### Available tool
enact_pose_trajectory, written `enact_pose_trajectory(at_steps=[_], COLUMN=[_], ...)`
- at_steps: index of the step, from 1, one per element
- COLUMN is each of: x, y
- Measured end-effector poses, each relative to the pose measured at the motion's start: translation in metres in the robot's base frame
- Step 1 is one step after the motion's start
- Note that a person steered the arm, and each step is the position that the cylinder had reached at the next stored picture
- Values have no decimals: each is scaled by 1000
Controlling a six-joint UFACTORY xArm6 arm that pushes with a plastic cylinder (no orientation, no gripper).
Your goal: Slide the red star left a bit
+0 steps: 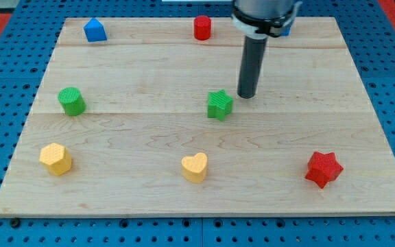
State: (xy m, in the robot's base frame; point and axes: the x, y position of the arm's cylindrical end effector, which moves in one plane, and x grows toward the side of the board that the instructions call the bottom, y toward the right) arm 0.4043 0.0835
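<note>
Nearest us, the red star [323, 169] sits at the counter's [136, 199] bottom right, well apart from our tip [246, 95]. We carry no jaws, only the rod, its end just beside the green star [219, 104]. Heading straight down-right could strike our star from the wrong side, pushing it rightward.

The red star [323, 169] lies flat on the wooden board, near the view's bottom right corner.
</note>
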Motion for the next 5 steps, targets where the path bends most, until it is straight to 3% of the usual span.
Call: enact_pose_trajectory(at_steps=[1, 3, 5], x=[21, 14, 88], y=[39, -54, 132])
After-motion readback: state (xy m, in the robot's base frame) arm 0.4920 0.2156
